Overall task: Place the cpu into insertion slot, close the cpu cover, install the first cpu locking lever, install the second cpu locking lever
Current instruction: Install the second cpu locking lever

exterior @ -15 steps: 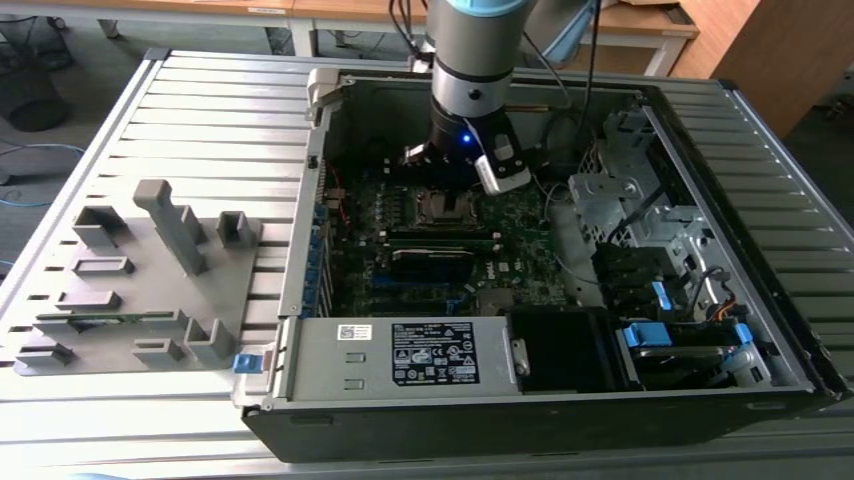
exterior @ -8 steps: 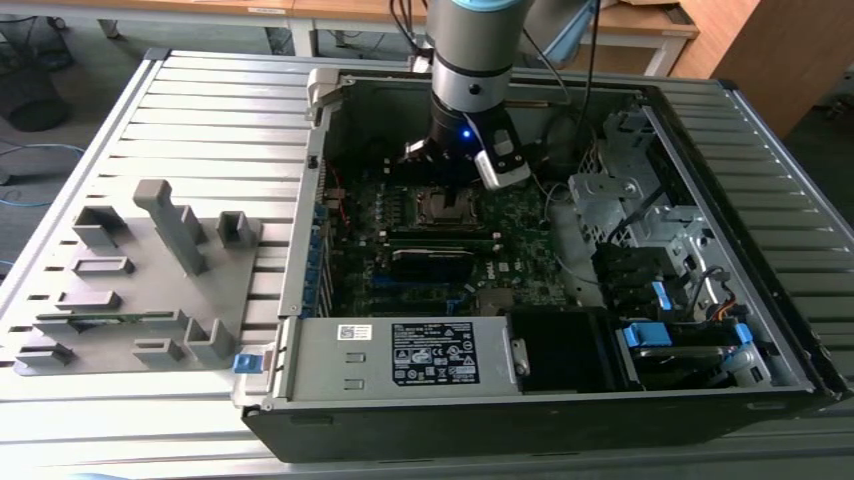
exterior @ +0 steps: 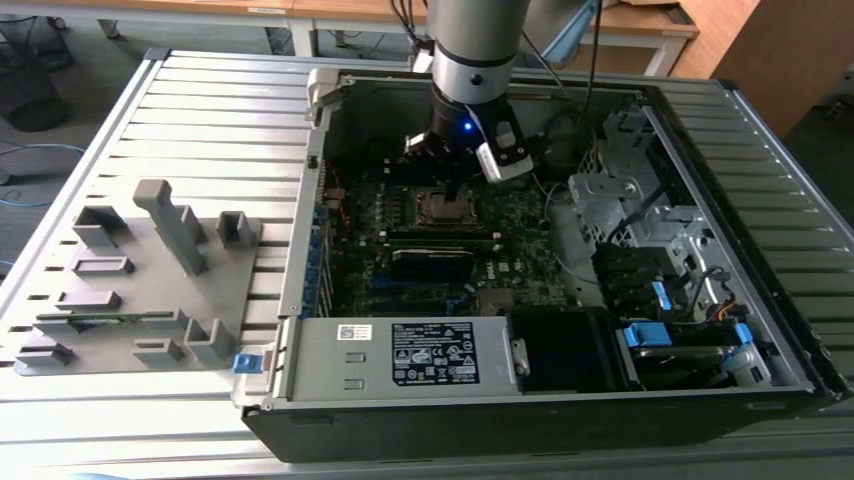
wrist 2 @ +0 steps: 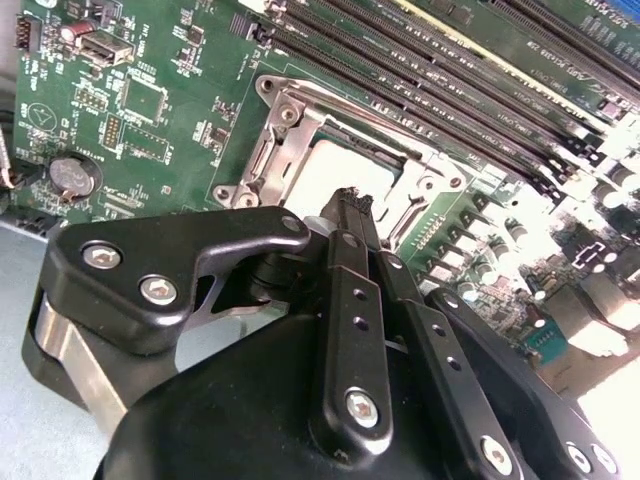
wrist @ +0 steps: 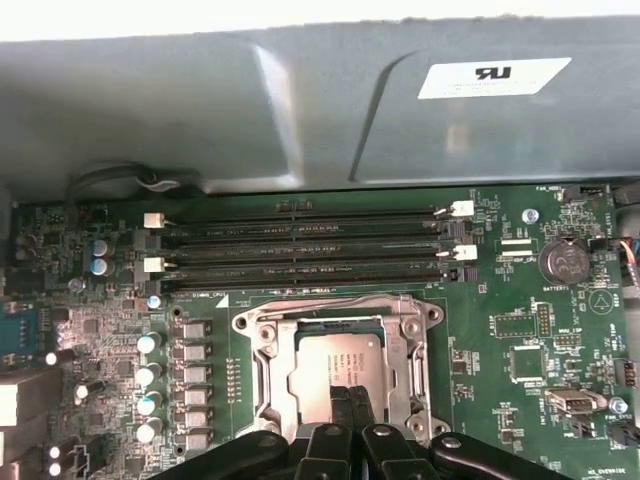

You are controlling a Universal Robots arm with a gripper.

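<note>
A: Right up close in the second wrist view, the black claw [wrist 2: 350, 205], fingers pressed together, nothing between them.

B: And its tips hang just above the cpu [wrist 2: 345, 170], which already sits in the slot [wrist 2: 262, 160].

A: Yes, the first wrist view has the cpu [wrist: 335, 372] lying flat inside the silver cover [wrist: 268, 350], with the claw [wrist: 350, 395] at the socket's near edge.

B: Cover looks down around the chip. Whether the levers are latched, I can't tell.

A: Beyond the slot run the long memory slots [wrist: 300, 250], and a coin battery [wrist: 562, 260] sits off to one side.

B: From the exterior view, the arm [exterior: 470, 60] comes down into the open case [exterior: 534, 400] on the bench [exterior: 214, 100], directly over the slot [exterior: 450, 206].
</note>
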